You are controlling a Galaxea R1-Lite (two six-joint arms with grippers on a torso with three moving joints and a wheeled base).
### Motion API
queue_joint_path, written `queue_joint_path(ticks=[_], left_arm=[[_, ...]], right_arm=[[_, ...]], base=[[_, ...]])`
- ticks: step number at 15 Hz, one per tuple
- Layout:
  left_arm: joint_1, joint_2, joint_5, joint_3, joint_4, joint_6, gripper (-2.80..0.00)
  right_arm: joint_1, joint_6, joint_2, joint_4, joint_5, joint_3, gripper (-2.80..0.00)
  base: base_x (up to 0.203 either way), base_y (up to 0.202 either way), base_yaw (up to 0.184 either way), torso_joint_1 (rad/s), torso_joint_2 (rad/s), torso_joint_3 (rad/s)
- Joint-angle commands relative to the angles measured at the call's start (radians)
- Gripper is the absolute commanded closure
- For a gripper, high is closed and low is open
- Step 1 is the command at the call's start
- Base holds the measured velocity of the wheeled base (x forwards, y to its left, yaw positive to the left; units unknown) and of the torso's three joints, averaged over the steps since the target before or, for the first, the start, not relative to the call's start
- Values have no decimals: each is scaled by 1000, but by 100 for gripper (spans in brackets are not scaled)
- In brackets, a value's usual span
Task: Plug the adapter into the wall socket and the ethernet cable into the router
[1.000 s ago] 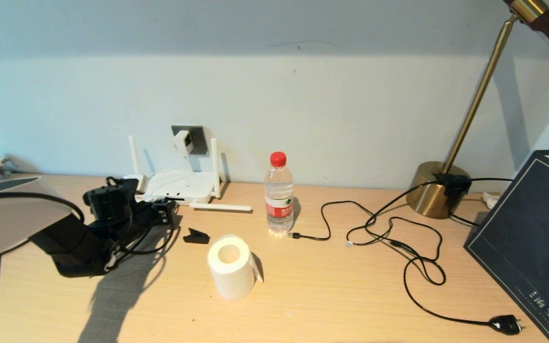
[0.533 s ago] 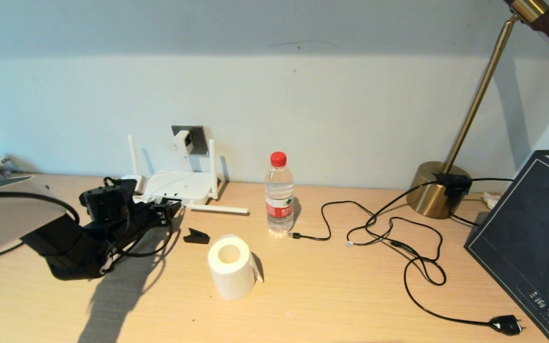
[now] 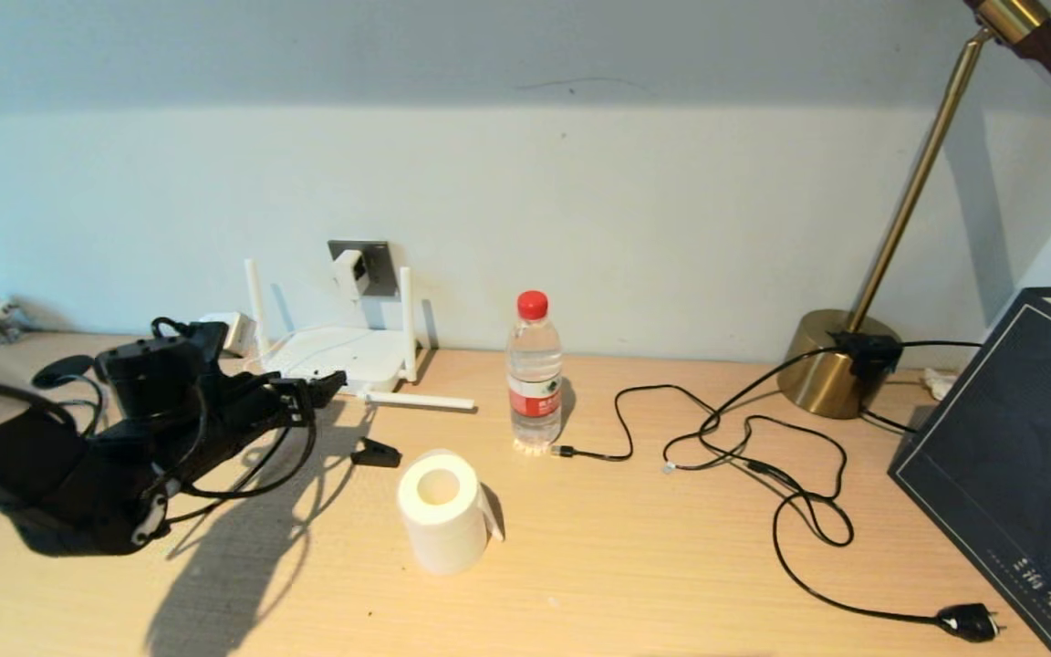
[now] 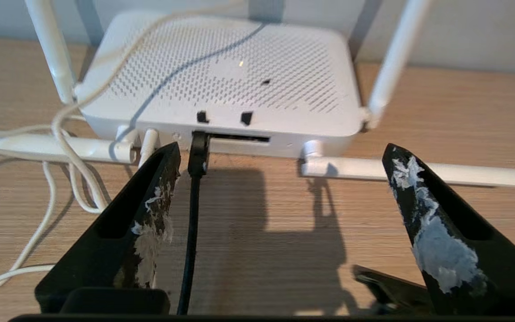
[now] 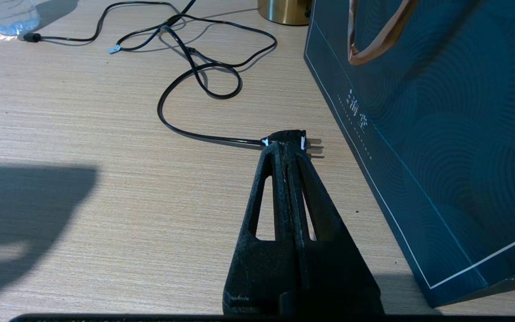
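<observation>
Router [image 3: 336,354] at the wall, adapter [image 3: 348,274] seated in wall socket [image 3: 370,265]. Left wrist view: ethernet cable [image 4: 192,210] plugged into router port; left gripper [image 4: 280,167] fingers wide apart, empty. Right wrist view: right gripper [image 5: 289,150] fingers closed, empty, above surface [image 5: 83,134].

— Any writing to read?
— Only on the dark blue paper bag [image 5: 441,147]: small white Chinese characters, too small to make out. The water bottle [image 3: 534,379] has a red label, its print unreadable.
</observation>
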Motion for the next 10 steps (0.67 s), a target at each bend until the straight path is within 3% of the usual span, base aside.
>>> queue_joint_path(ticks=[1, 6, 8, 10], left_arm=[[-6, -201, -1, 60, -4, -11, 0], [18, -611, 9, 191, 77, -41, 0], [31, -842, 10, 254, 186, -45, 0], [37, -1127, 9, 295, 378, -47, 0]], right_arm=[[0, 0, 2, 0, 0, 0, 0], [0, 0, 2, 0, 0, 0, 0], [0, 0, 2, 0, 0, 0, 0], [0, 0, 2, 0, 0, 0, 0]], base=[[0, 0, 0, 0, 0, 0], [0, 0, 0, 0, 0, 0], [0, 0, 0, 0, 0, 0], [0, 0, 0, 0, 0, 0]])
